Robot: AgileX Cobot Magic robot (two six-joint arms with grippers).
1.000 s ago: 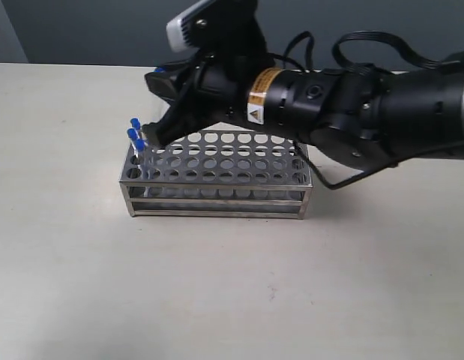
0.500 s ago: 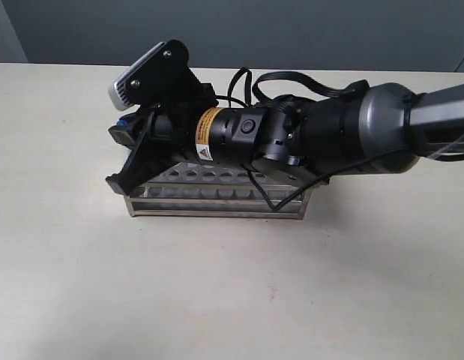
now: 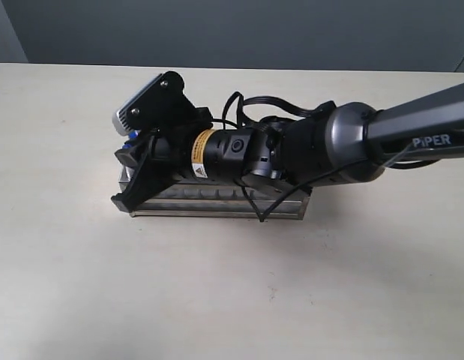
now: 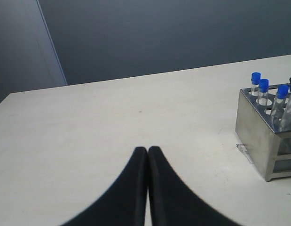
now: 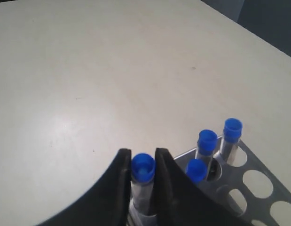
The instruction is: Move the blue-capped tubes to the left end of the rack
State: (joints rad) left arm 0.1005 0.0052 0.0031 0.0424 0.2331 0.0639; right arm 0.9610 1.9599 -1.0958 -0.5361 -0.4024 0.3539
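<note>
The right arm's fingers (image 5: 121,170) pinch one blue-capped tube (image 5: 143,167) at the end of the rack (image 5: 258,165), midway between the counter's (image 3: 67,285) near and far edges. Three more tubes (image 5: 207,140) stand beside it. The left fingers (image 4: 138,169) are pressed together, empty.
</note>
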